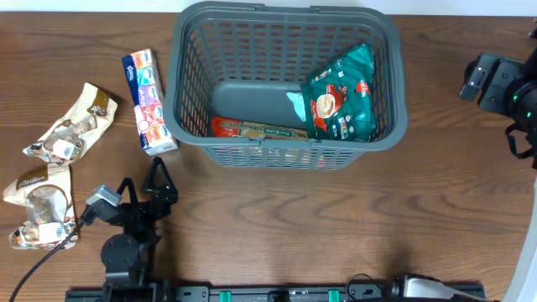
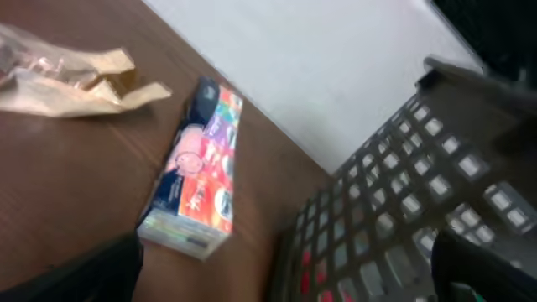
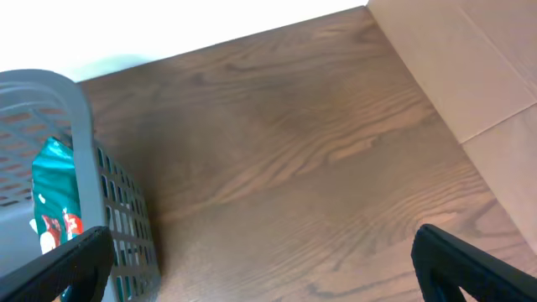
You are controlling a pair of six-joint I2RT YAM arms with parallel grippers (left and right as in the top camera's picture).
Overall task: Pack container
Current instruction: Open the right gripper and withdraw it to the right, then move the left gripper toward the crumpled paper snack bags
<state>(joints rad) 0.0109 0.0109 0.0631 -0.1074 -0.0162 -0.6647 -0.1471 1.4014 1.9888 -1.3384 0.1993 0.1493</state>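
Basket (image 1: 189, 92) sitting far-middle on table (image 1: 336, 218), green packet (image 1: 340, 92) and red bar (image 1: 252, 130) lying inside, box (image 1: 148, 101) lying just left of it, left gripper (image 1: 143, 183) hanging spread wide near front, right gripper (image 3: 260, 239) gaping too, off right

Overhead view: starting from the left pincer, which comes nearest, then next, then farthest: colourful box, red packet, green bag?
1. The colourful box, on the table just beyond the left pincer, left of the basket.
2. The red packet, inside the basket along its near wall.
3. The green bag, at the basket's right end.
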